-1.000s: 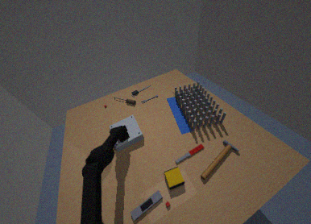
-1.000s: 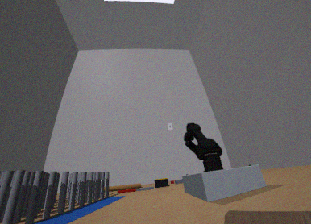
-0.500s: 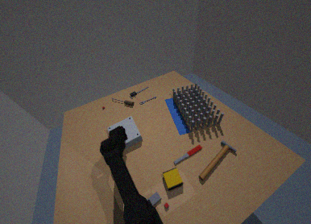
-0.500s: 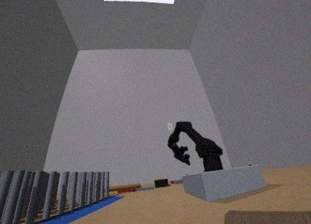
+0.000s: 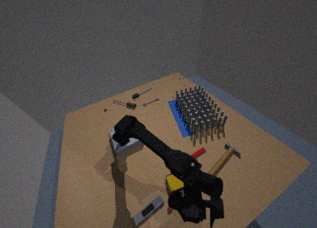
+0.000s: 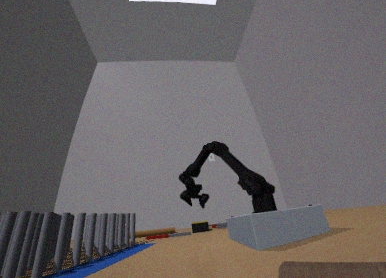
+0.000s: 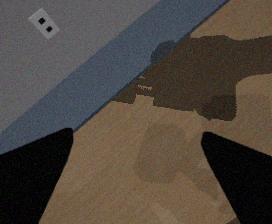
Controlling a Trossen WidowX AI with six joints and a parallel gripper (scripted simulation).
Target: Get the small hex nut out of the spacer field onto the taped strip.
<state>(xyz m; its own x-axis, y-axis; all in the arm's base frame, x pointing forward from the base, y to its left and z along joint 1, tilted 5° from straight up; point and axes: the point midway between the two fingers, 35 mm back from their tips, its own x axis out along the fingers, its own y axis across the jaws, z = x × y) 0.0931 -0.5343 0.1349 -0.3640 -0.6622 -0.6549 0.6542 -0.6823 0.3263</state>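
My gripper (image 5: 205,220) (image 6: 196,205) (image 7: 139,136) is open and empty, raised above the table, away from the spacers. The grey metal spacers (image 5: 201,109) (image 6: 47,240) stand upright in a dense field. The blue taped strip (image 5: 187,130) (image 6: 117,258) lies along their near side. I cannot make out the nut. A dark-handled tool (image 5: 135,96), a small wrench (image 5: 150,102) and a brown-handled pronged tool (image 5: 130,105) lie toward the far left. A hammer (image 5: 222,160) (image 6: 157,232) and a red-handled tool (image 5: 199,152) (image 6: 158,236) lie nearer, partly hidden by my arm in the top view.
My arm's pale base box (image 5: 128,148) (image 6: 290,228) stands left of the strip in the top view. A yellow-and-black block (image 5: 174,182) (image 6: 200,227) and a grey bar (image 5: 149,211) lie near my gripper. The wrist view shows the table edge (image 7: 93,115) and shadows.
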